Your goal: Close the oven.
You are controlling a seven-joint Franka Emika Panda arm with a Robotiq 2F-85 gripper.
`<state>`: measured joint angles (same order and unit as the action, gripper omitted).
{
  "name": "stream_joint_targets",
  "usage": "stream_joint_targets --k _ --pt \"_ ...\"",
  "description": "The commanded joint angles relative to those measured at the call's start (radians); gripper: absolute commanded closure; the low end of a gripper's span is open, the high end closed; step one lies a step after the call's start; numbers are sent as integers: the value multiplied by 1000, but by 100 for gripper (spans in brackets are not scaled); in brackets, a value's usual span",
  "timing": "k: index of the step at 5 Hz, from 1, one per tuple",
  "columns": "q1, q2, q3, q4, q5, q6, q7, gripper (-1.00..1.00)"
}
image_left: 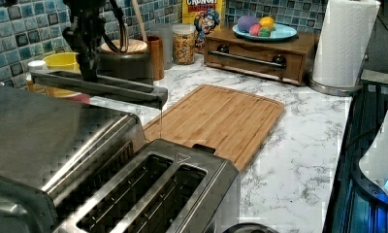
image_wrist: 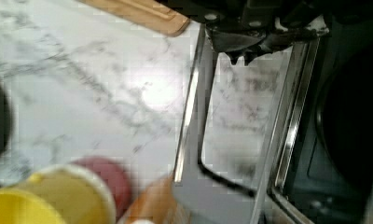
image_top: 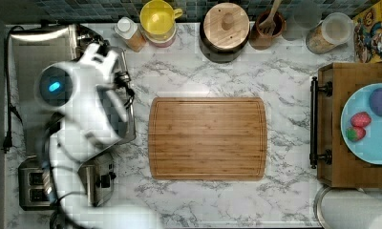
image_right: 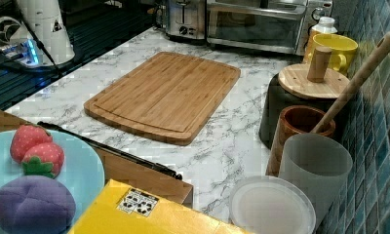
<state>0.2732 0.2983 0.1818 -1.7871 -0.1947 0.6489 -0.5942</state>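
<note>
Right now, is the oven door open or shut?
Open. The oven door is tilted up, only partly open, with the end effector at it.

The white Panda arm [image_top: 79, 109] is seen from above at the top view's left, folded over itself with a blue indicator light lit on one joint. The black gripper [image_left: 88, 53] is pointed straight down in the left view, cables looped beside the wrist.

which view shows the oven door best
The left view: the oven door stands tilted up, partly open, with the claw at it. The wrist view shows its glass close up; the right view shows it distant; the top view has the arm covering it.
</note>
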Motion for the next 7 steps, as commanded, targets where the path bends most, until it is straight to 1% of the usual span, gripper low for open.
stream_joint_targets --k 1,2,3,4,5,6,7 --pt "70 -44 30 111 -37 -127 119 100" --pt "68 -43 12 106 -41 -122 136 100" --pt "77 -72 12 130 -5 -133 165 100" --pt "19 -117 8 94 117 -79 78 100" --pt "-27 -220 6 -11 282 20 -29 100" --pt "-1 -246 -24 -33 308 41 -58 100" --pt "20 -246 -46 -33 310 41 -59 100"
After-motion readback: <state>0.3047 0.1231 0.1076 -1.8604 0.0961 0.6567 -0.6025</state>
